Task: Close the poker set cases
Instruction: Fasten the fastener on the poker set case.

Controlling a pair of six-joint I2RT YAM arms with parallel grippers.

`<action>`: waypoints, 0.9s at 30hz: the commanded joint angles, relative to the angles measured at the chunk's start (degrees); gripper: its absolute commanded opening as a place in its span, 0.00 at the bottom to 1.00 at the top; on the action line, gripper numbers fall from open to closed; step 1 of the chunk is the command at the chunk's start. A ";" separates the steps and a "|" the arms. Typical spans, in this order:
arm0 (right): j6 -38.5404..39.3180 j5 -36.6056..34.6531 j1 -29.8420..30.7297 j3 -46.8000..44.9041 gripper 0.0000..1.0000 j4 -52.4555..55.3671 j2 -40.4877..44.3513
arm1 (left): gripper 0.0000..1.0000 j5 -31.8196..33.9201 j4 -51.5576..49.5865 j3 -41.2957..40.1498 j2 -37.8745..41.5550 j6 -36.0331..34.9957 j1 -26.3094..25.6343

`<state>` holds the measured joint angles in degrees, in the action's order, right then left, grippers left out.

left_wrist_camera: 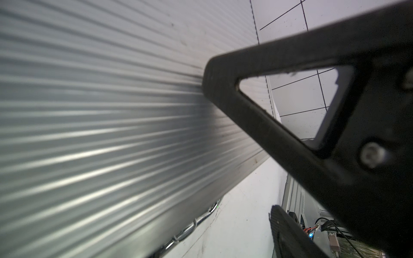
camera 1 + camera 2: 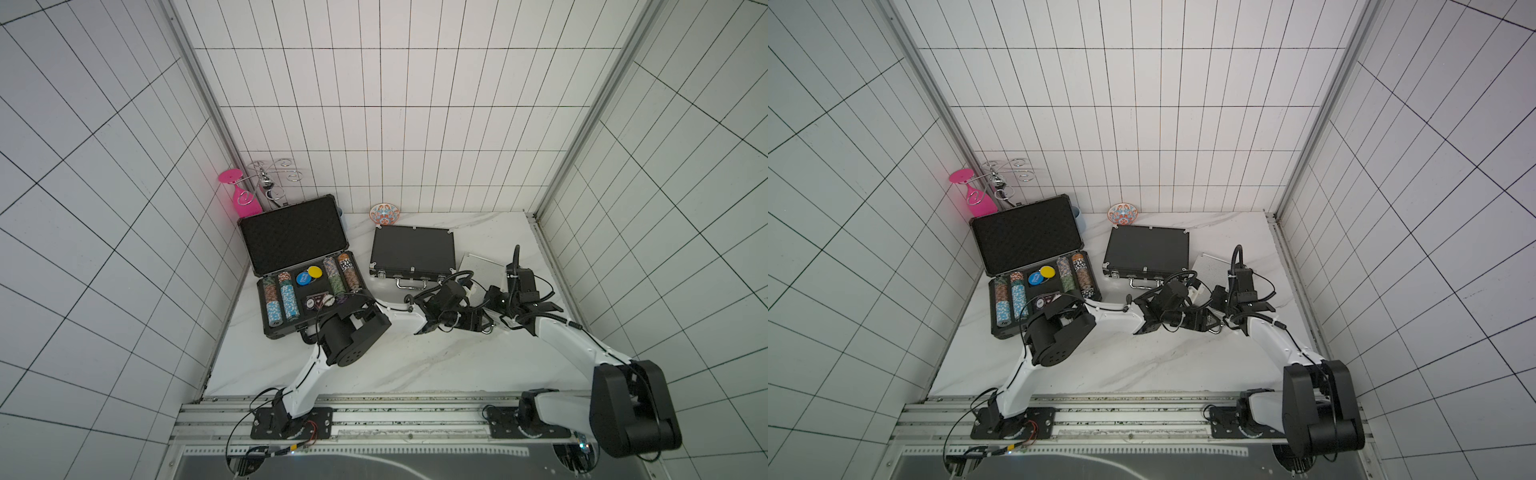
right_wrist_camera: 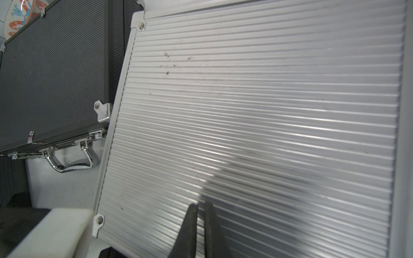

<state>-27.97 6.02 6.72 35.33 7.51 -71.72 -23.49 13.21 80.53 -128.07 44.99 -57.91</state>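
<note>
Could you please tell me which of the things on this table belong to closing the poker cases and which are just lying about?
Part of the job: large black case, open, poker chips inside; medium black case, lid down; small silver case, ribbed lid.

Just lying about: pink glass; wire rack; patterned bowl.

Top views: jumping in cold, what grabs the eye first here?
The large black case at the left, lid up, with rows of colourful chips in its tray. Behind it a pink glass hangs upside down on a wire rack. At the right, the left arm and right arm meet over the small silver case, beside the closed medium black case.
</note>
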 commanded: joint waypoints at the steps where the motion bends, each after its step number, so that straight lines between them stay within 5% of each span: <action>1: 0.63 -1.53 -1.00 0.78 0.12 9.81 -1.88 | 0.75 -1.88 4.28 -0.91 0.54 2.86 0.42; 27: 0.99 -1.76 -1.42 -0.04 0.12 9.87 -1.58 | 0.75 -0.69 7.81 -2.71 2.91 5.16 0.44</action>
<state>-27.55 6.44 6.00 35.42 7.84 -71.70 -24.27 17.43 78.13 -126.34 48.95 -57.54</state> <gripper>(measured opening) 0.119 0.747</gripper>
